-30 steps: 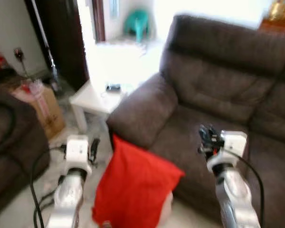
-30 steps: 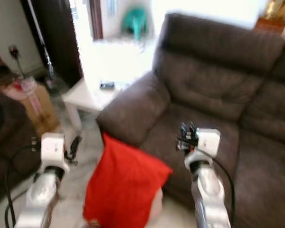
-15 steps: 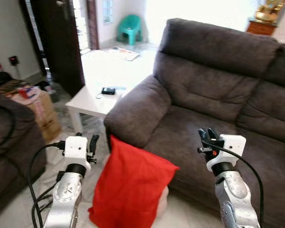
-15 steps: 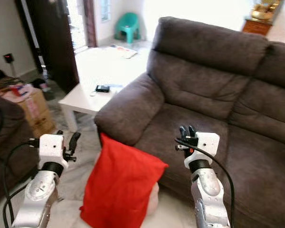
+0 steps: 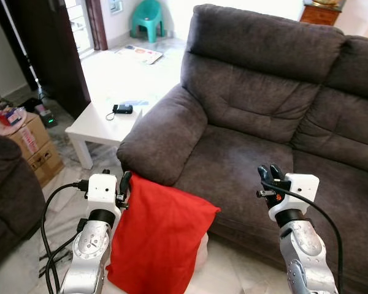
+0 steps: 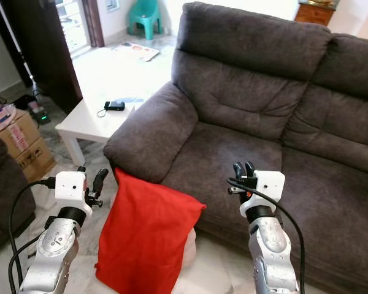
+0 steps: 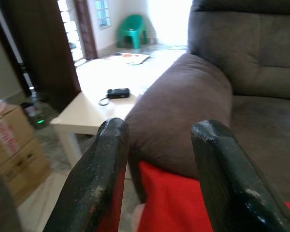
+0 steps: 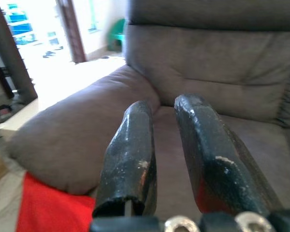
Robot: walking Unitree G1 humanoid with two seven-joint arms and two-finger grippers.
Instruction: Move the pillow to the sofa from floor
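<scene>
A red pillow (image 5: 159, 239) stands on the floor, leaning against the front of the dark brown sofa (image 5: 251, 116) just below its left armrest (image 5: 162, 138). My left gripper (image 5: 124, 182) hovers at the pillow's upper left corner, open, nothing between its fingers (image 7: 108, 159); the pillow (image 7: 183, 203) shows below them. My right gripper (image 5: 270, 174) is raised over the front edge of the sofa seat, to the right of the pillow, with only a narrow gap between its fingers (image 8: 135, 140) and nothing held.
A low white table (image 5: 104, 119) with a small black device (image 5: 122, 109) stands left of the armrest. A cardboard box (image 5: 27, 144) and a dark seat (image 5: 6, 196) are at the far left. Black cables (image 5: 49, 245) trail by my left arm. A teal stool (image 5: 146, 12) stands far back.
The camera has shifted and sharpened, so the whole scene sits higher and further left. The pillow still leans on the sofa front. Both grippers keep their pose.
</scene>
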